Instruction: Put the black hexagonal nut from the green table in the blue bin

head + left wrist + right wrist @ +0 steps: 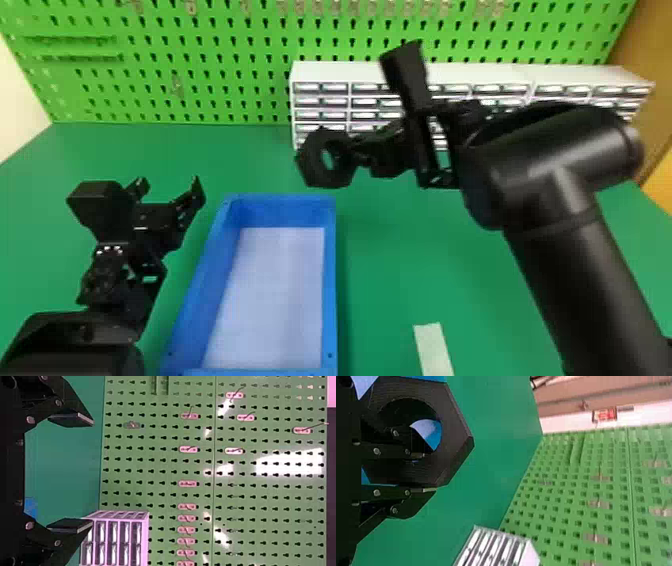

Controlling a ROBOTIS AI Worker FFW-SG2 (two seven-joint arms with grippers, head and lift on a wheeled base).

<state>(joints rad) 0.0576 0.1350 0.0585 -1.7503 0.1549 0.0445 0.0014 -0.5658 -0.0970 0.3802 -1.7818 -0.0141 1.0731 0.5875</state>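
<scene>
In the head view my right gripper (357, 155) holds the black hexagonal nut (311, 162) by one side, above the green table just beyond the far right corner of the blue bin (331, 280). The right wrist view shows the nut (455, 435) large, its hole facing the camera, with the right gripper (425, 473) shut on its rim. My left gripper (170, 187) stands left of the bin's far end. Seen from the left wrist, that gripper (71, 473) has its fingers wide apart, nothing between them.
A white drawer cabinet (320, 72) stands at the back right, against a green pegboard (200, 90). A pale strip (434, 350) lies on the green table (390, 280), right of the bin.
</scene>
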